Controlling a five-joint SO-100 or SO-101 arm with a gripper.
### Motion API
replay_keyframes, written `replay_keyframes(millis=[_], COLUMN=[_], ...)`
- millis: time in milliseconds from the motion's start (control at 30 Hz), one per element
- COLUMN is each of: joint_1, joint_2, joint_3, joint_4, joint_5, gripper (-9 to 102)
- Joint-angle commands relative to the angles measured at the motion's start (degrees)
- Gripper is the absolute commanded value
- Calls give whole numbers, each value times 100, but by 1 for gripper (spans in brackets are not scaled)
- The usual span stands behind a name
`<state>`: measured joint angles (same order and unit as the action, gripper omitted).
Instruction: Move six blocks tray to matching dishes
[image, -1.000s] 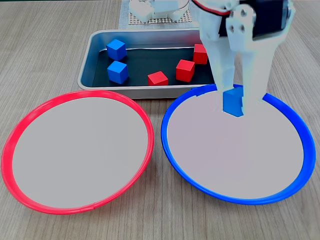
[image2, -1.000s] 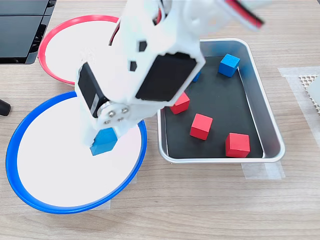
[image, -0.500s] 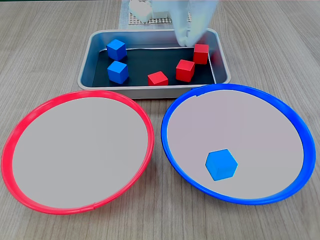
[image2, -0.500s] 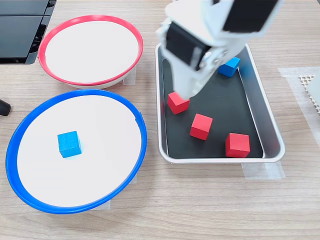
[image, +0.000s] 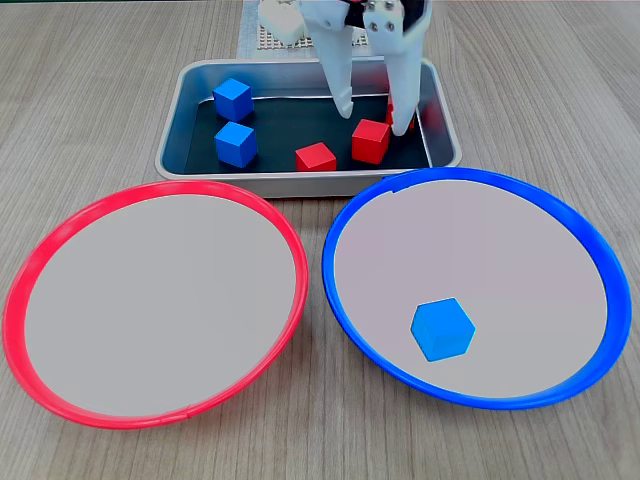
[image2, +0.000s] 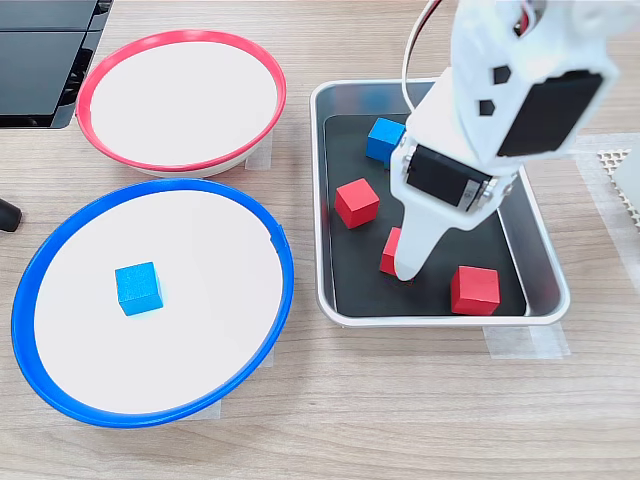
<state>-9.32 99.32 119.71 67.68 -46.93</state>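
My gripper stands open inside the silver tray, its white fingers straddling a red block. A second red block sits partly behind one finger, and a third lies to the left. Two blue blocks rest at the tray's left end. One blue block lies in the blue-rimmed dish; the red-rimmed dish holds nothing. In the other fixed view, a finger covers part of a red block in the tray.
A white mesh mat lies behind the tray under the arm's base. In a fixed view, a black object sits at the top left beside the red-rimmed dish. Both dishes lie close to the tray.
The blue block was let go into the blue-rimmed dish. The gripper then swung back over the tray and came down open around a red block.
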Motion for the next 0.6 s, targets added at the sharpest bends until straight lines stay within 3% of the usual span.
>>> replay_keyframes(millis=[0,267,400,567], joint_1=[-88,141,176,396], joint_2=[-105,-343,-123,668], joint_3=[-220,-149,-70,-290], joint_4=[-114,-422,-501,870], joint_5=[26,-290,-615,-1222], gripper=[20,12,0,0])
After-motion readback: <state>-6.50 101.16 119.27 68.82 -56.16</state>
